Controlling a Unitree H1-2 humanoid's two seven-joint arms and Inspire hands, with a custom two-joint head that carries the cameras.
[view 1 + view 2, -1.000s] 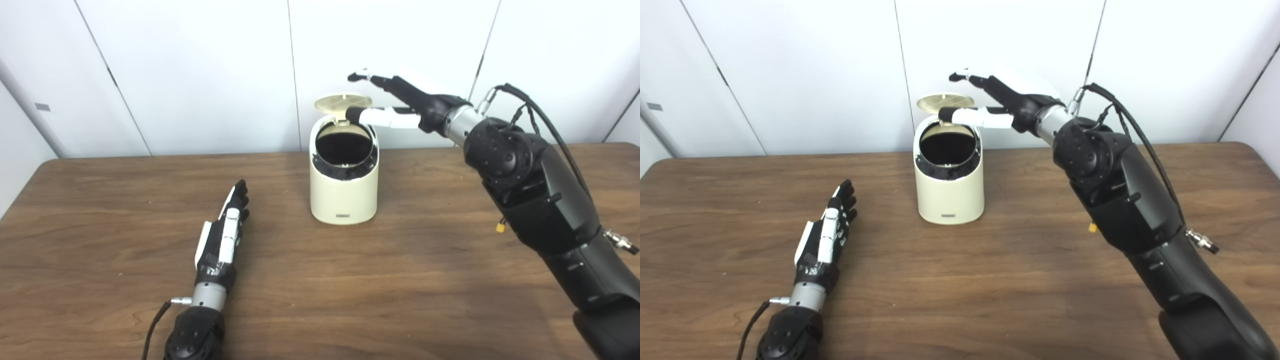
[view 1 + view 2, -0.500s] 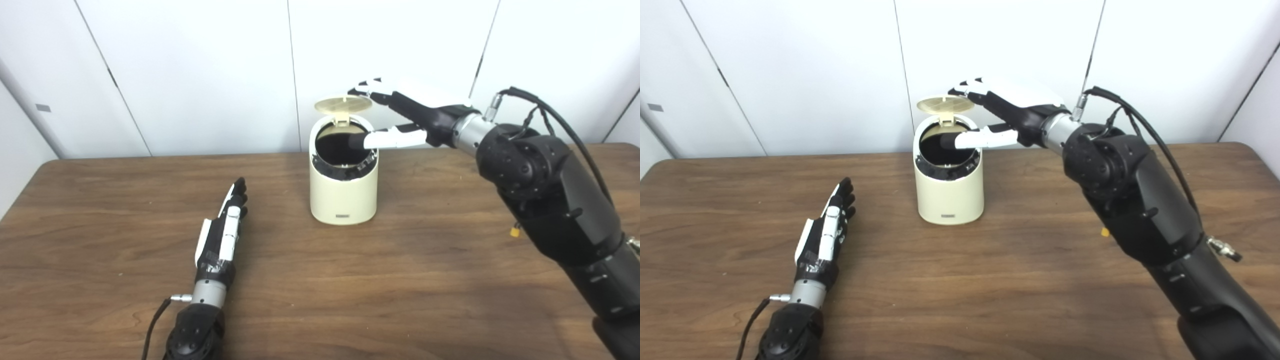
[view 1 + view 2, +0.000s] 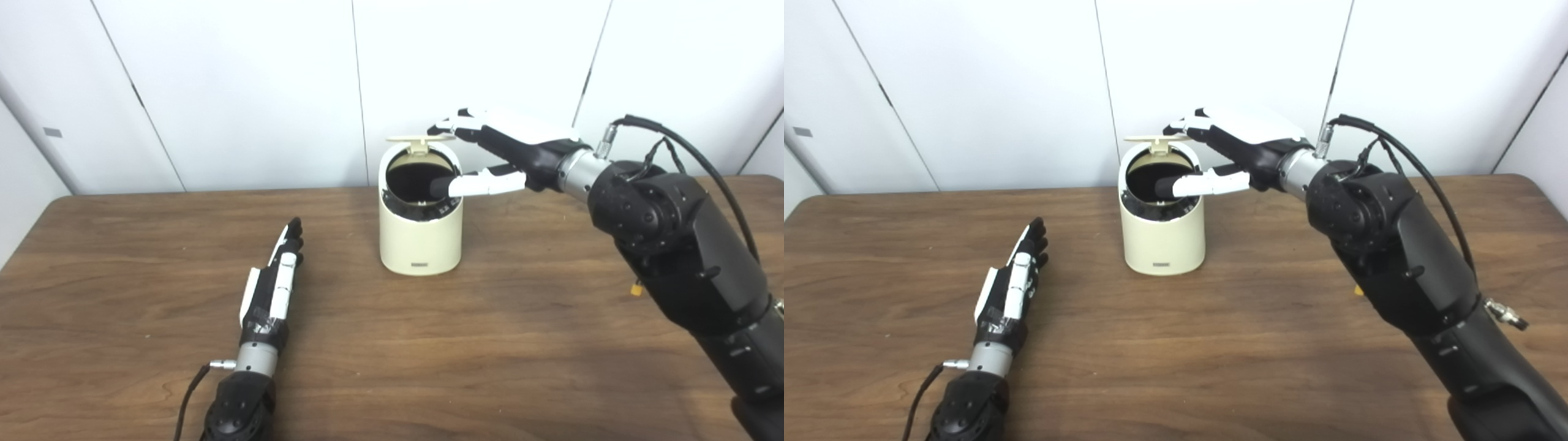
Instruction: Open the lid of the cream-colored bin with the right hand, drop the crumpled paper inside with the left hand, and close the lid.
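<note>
1. The cream-colored bin [image 3: 420, 239] is a small rounded cylinder with a slanted top and a dark inner ring around a black mouth; it stands upright on the table [image 3: 478, 343], toward 12 o'clock from the table's middle.
2. Its round lid [image 3: 420, 138] is hinged at the far rim and hangs partly raised, nearly level, above the opening, so the dark inside shows beneath it.
3. A small dark label [image 3: 419, 264] sits low on the bin's front wall; its writing is too small to read.
4. The right hand [image 3: 499, 150] reaches in from 3 o'clock of the bin. Its fingers [image 3: 456, 126] are spread and lie on the lid's top edge, while the thumb [image 3: 474, 184] stretches out below, over the rim of the opening. The hand is clamped on nothing; fingers and thumb stand apart.
5. The left hand [image 3: 274, 288] is held above the table at about 8 o'clock from the bin, well apart from it, fingers straight and close side by side, pointing toward 12 o'clock, with nothing in it.
6. No crumpled paper shows on the table or in the left hand; the bin's inside is too dark to tell what it holds.
7. White wall panels [image 3: 245, 86] stand behind the table.
</note>
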